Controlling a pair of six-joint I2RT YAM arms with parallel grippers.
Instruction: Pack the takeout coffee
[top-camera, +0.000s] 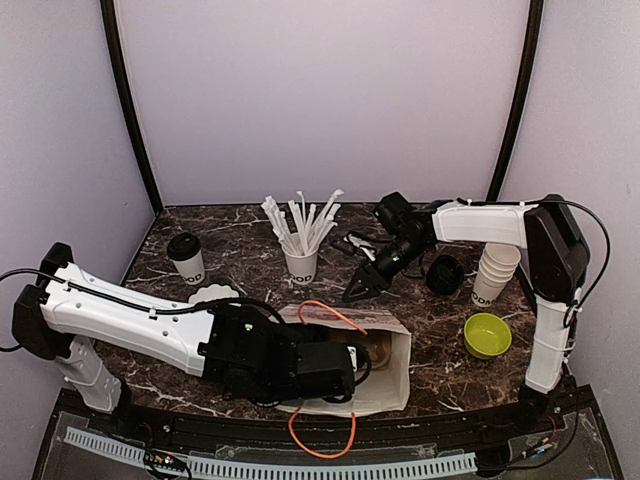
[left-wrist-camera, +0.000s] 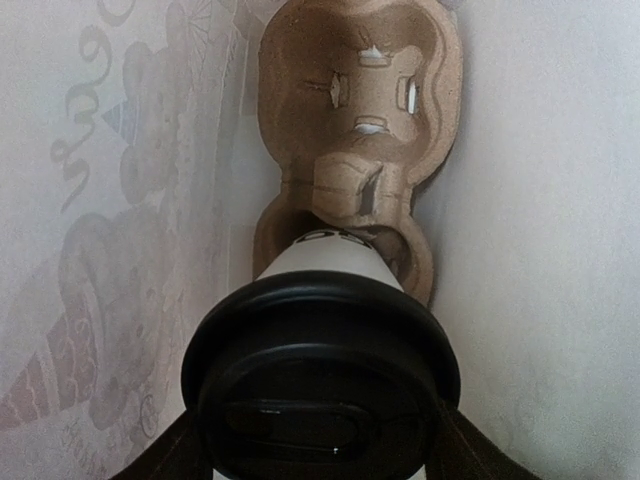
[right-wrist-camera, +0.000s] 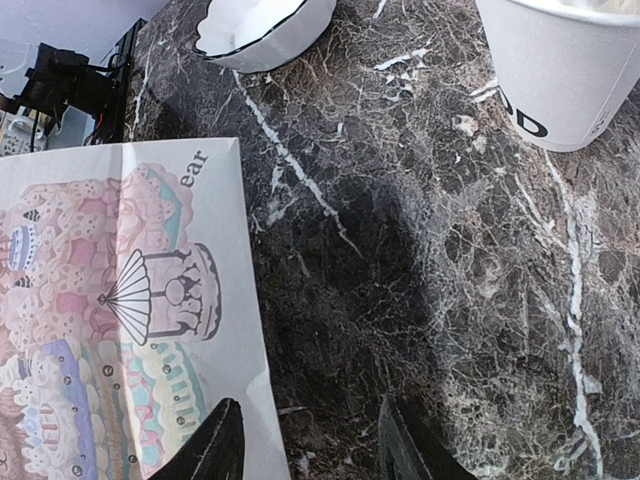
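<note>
One takeout coffee cup (left-wrist-camera: 320, 380), white with a black lid, lies between the fingers (left-wrist-camera: 165, 455) of my left gripper (left-wrist-camera: 320, 450), which is shut on it. Its base rests in a slot of a brown cardboard carrier (left-wrist-camera: 360, 60) inside the white paper bag (top-camera: 390, 385). The bag lies on its side at the near centre, with my left arm reaching into it. The second lidded coffee cup (top-camera: 186, 258) stands at the far left. My right gripper (top-camera: 362, 285) is open and empty just above the table beside the bag's far edge (right-wrist-camera: 110, 330).
A white cup of wrapped straws (top-camera: 300, 262) stands mid-table and shows in the right wrist view (right-wrist-camera: 570, 70). A white scalloped dish (top-camera: 213, 294) lies left of the bag. A loose black lid (top-camera: 444, 274), a stack of lidless cups (top-camera: 495, 272) and a green bowl (top-camera: 487, 335) are at right.
</note>
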